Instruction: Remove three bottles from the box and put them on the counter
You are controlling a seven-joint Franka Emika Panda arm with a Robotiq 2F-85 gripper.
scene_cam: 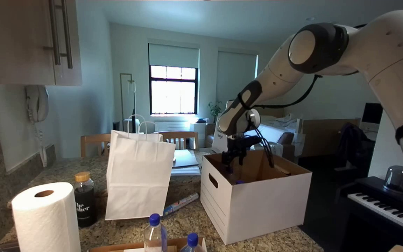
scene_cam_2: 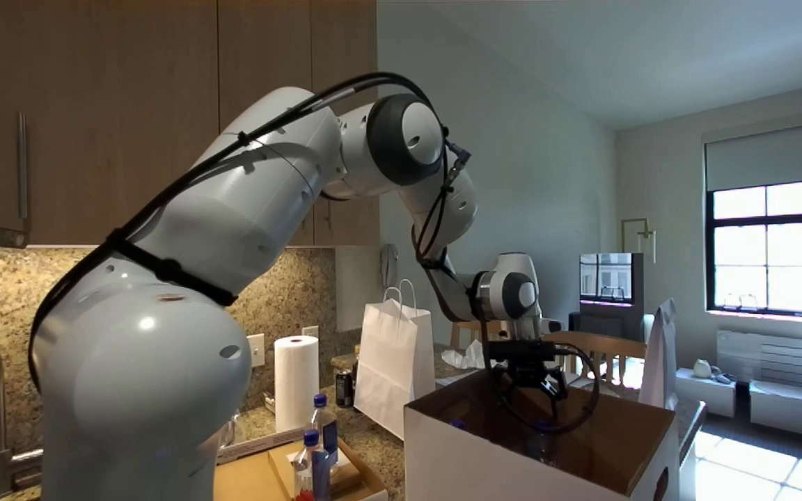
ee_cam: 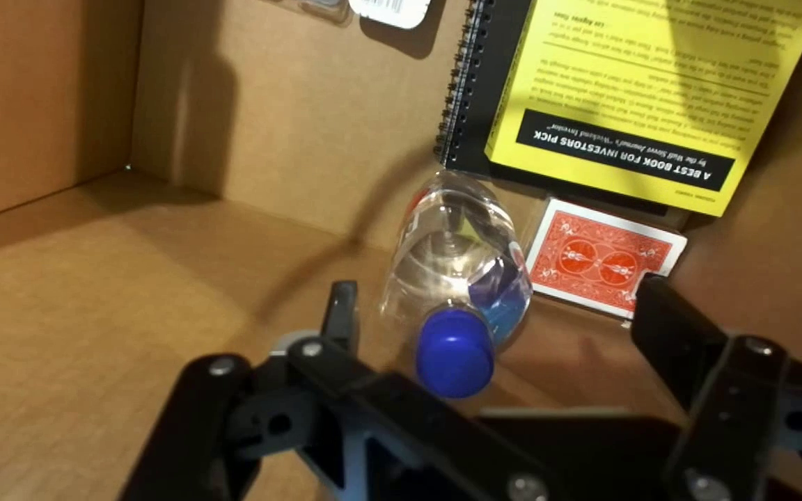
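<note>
The open white box (scene_cam: pixel 268 206) stands on the granite counter (scene_cam: pixel 191 218); it also shows in an exterior view (scene_cam_2: pixel 505 463). My gripper (scene_cam: pixel 233 161) points down inside the box opening, also seen in an exterior view (scene_cam_2: pixel 532 396). In the wrist view the gripper (ee_cam: pixel 495 299) is open. An upright clear bottle with a blue cap (ee_cam: pixel 455 353) stands between its fingers, nearer the left finger, apparently not touched. Another blue cap (scene_cam: pixel 239 182) shows in the box, also in an exterior view (scene_cam_2: pixel 457 424). Two bottles (scene_cam_2: pixel 324 424) (scene_cam_2: pixel 312 467) stand outside, at a shallow cardboard tray.
Inside the box lie a yellow book (ee_cam: pixel 651 90) on a black spiral notebook (ee_cam: pixel 481 90) and a red card pack (ee_cam: pixel 603 257). A white paper bag (scene_cam: pixel 140 175), paper towel roll (scene_cam: pixel 47 217), dark bottle (scene_cam: pixel 84 203) and the cardboard tray (scene_cam_2: pixel 248 476) stand on the counter.
</note>
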